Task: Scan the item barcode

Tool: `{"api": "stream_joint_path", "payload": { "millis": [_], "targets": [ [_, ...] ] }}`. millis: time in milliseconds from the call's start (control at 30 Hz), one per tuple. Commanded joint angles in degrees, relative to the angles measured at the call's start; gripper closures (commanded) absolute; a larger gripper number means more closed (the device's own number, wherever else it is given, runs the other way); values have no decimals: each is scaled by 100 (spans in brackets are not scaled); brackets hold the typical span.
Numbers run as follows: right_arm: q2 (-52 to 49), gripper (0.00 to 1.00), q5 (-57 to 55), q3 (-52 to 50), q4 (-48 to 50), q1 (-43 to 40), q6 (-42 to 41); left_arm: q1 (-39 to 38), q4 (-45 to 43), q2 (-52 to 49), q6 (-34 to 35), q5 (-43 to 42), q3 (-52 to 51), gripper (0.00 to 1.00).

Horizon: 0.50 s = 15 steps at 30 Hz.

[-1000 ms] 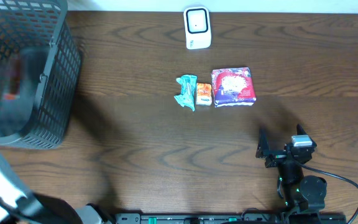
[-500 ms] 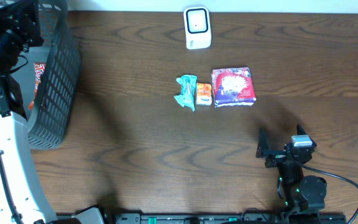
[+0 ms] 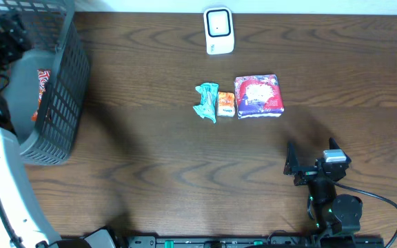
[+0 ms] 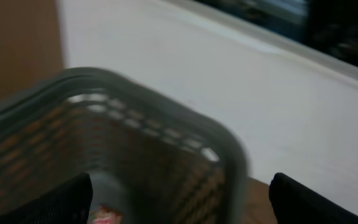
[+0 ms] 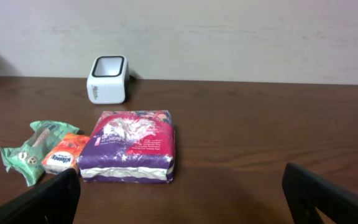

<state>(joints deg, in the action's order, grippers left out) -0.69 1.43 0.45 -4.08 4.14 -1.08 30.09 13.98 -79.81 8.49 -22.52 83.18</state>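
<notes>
A: Remaining to be scanned: purple packet [image 3: 258, 96], orange packet [image 3: 226, 105] and teal wrapper [image 3: 207, 102], ranged mid-table [image 3: 150, 151] below the scanner [image 3: 218, 31]. One red item [image 3: 41, 86] is lodged in the basket [image 3: 64, 103].

B: Left end effector [image 4: 188, 202]: spread wide over the basket, nothing held. Right end effector [image 5: 185, 202]: wide open, empty. Judged next: a packet is to be grasped and its barcode presented.

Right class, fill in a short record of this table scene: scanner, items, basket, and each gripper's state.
scanner: white box-shaped barcode scanner, near the table's far edge
items in row: teal crinkled wrapper, small orange packet, purple-and-red soft pack
basket: grey plastic mesh basket, red-patterned packet inside
left gripper: open, above basket
right gripper: open, empty
</notes>
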Motion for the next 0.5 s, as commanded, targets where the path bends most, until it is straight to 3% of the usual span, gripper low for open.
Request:
{"api": "stream_joint_path", "payload": {
  "millis": [0, 267, 467],
  "targets": [
    [31, 1, -44, -13, -22, -7, -59, 214, 190, -98, -151, 566, 20, 9],
    [31, 1, -46, -13, -22, -7, -59, 439, 702, -660, -1224, 577, 20, 9],
    [31, 1, -46, -13, -22, -7, -59, 570, 673, -1023, -1261, 1169, 20, 10]
  ]
}}
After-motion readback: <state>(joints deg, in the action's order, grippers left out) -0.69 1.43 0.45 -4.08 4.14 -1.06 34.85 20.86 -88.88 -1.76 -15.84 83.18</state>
